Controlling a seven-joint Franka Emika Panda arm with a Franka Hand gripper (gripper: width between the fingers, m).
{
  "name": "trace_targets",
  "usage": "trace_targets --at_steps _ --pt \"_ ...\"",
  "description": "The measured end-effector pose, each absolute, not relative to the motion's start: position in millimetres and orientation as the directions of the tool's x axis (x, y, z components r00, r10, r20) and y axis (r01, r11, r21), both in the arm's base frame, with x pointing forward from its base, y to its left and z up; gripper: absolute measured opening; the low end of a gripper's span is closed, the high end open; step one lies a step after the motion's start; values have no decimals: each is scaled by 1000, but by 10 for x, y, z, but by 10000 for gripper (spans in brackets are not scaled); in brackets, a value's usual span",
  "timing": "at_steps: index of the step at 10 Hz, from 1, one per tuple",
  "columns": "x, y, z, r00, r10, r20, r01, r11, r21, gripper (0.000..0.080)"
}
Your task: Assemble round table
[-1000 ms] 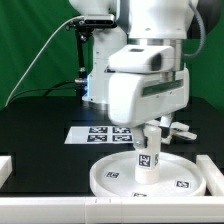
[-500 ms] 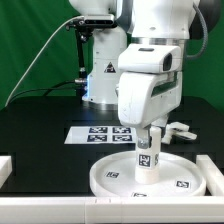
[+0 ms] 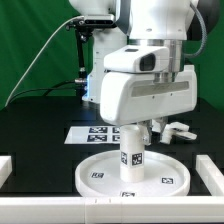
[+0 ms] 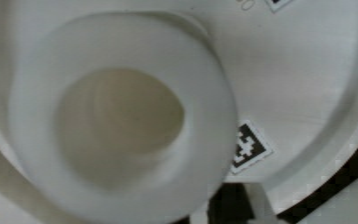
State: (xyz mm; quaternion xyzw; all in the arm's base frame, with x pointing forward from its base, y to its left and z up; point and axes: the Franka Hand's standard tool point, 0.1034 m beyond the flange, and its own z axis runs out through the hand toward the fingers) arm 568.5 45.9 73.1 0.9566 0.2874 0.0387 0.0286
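The large round rimmed disc [image 3: 100,180] lies flat on the black table, near the front. The short cylindrical post [image 3: 132,157] stands upright at its middle, a square tag facing the camera. My gripper [image 3: 133,130] comes straight down just to the exterior view's right of the post's top and is nearly shut; the fingertips show beside the post. The cross-shaped piece [image 3: 178,130] lies on the table at the exterior view's right, behind the disc. In the wrist view the hollow top of the post [image 4: 123,112] fills the picture, with a tag [image 4: 242,148] on the disc [image 4: 291,60] below.
The marker board [image 3: 95,133] lies flat behind the disc. White edge rails stand at the exterior view's left [image 3: 5,166], right [image 3: 212,170] and along the front [image 3: 60,210]. The robot base [image 3: 100,70] stands at the back.
The hand has turned about its vertical axis. The post and the disc under it have shifted toward the exterior view's left.
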Motion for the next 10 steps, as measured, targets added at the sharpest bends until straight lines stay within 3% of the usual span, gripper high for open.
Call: trace_targets --at_steps 4,6,7,8,10 --pt "5700 459 784 824 565 41 561 -824 79 1" --pt "5767 396 1053 765 644 5 642 -763 76 1" --pt "5797 328 1178 737 675 -35 676 -735 53 117" --pt "5840 263 1241 689 723 -49 725 -688 44 117" --pt "5799 71 1197 623 780 -57 782 -622 35 476"
